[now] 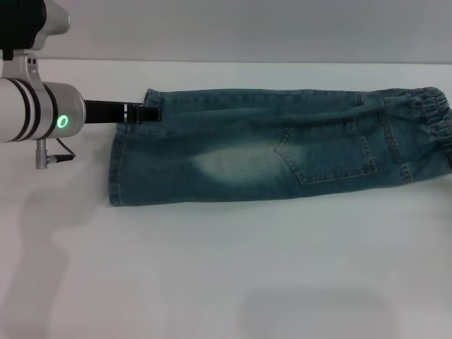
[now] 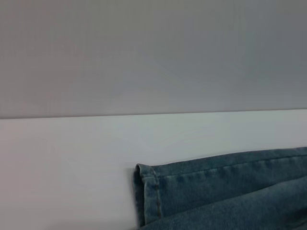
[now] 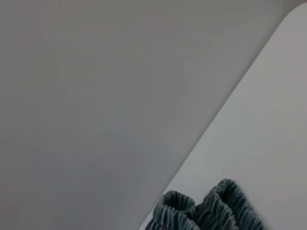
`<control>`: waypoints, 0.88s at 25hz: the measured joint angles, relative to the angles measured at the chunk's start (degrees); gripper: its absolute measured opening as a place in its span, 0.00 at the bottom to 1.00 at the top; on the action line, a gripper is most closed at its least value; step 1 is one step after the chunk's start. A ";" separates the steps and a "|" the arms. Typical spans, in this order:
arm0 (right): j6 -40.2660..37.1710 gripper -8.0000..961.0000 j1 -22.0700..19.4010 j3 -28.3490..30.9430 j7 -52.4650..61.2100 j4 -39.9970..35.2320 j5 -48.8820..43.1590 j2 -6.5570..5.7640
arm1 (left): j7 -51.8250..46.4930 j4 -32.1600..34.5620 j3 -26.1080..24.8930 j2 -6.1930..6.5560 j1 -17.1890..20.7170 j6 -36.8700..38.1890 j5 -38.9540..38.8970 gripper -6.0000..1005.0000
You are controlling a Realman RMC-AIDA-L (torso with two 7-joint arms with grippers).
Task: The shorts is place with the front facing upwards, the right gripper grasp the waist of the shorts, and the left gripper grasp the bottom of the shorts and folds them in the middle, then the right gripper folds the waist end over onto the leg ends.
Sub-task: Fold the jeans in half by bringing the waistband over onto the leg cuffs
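White table (image 1: 226, 282) holds folded shorts (image 1: 282, 152); left gripper (image 1: 150, 112) pinches the bottom (image 1: 116, 166); right gripper unseen.

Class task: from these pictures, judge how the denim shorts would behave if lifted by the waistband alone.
The shorts would probably droop rather than hold shape: they lie flat and already folded lengthwise on the table. The waist is puckered elastic, so it would likely stretch and bunch. Two denim layers probably make them fairly heavy. The left gripper is at the bottom.

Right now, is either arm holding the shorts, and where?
The left gripper sits at the far corner of the shorts' bottom; a grip cannot be confirmed. The right gripper is unseen.
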 joint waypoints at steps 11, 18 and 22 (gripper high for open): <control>-1.06 0.87 0.77 -0.16 0.16 -0.83 -0.12 -0.09 | 0.77 -0.09 -0.01 0.06 -0.18 -0.49 0.00 0.83; -1.63 0.87 1.29 -0.16 0.09 -0.83 -0.12 -0.09 | 0.87 -0.28 -0.01 0.02 -0.18 -0.63 -0.04 0.83; -1.72 0.87 1.96 -0.15 0.10 -1.19 -0.12 -0.15 | 0.88 -0.28 -0.01 0.02 -0.18 -0.63 -0.05 0.83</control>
